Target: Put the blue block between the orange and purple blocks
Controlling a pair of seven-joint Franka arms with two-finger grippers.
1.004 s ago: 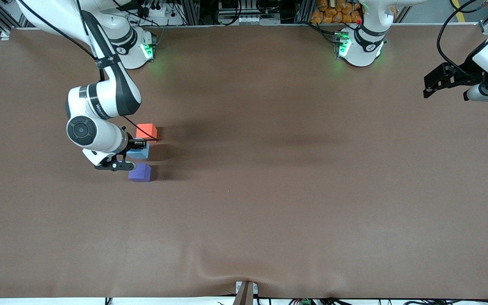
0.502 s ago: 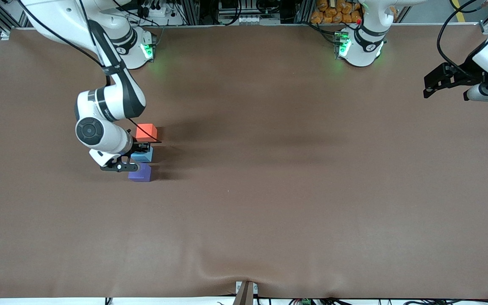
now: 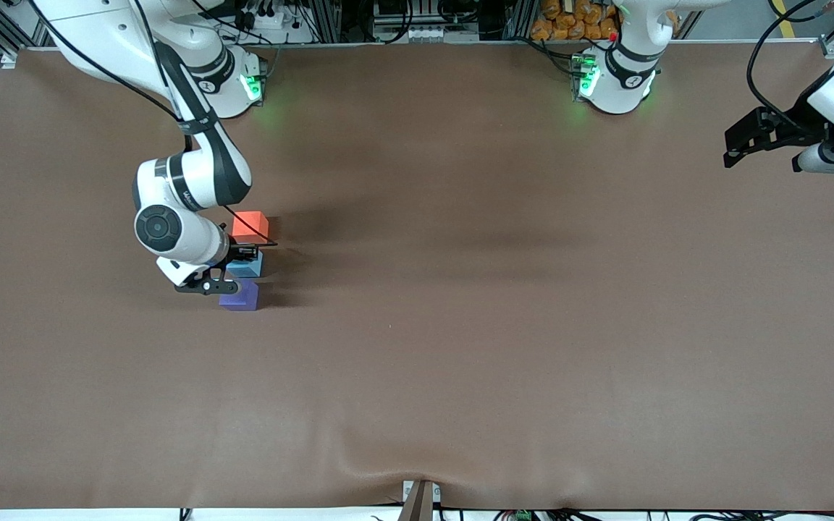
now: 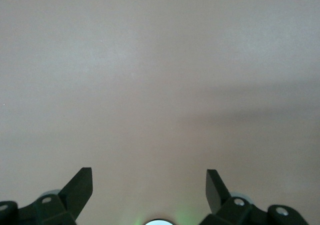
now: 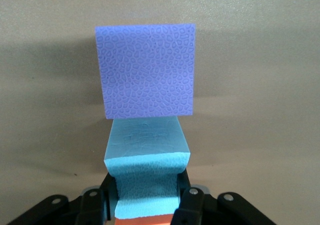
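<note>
Brown table [image 3: 460, 325] with 3 blocks [image 3: 246, 265].

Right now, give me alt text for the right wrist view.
The right gripper is shut on the blue block, which sits against the purple block on the brown table. A sliver of the orange block shows beneath it.

Even overhead light, sharp front view; soft shadows trail from the blocks (the left wrist view looks washed-out).
</note>
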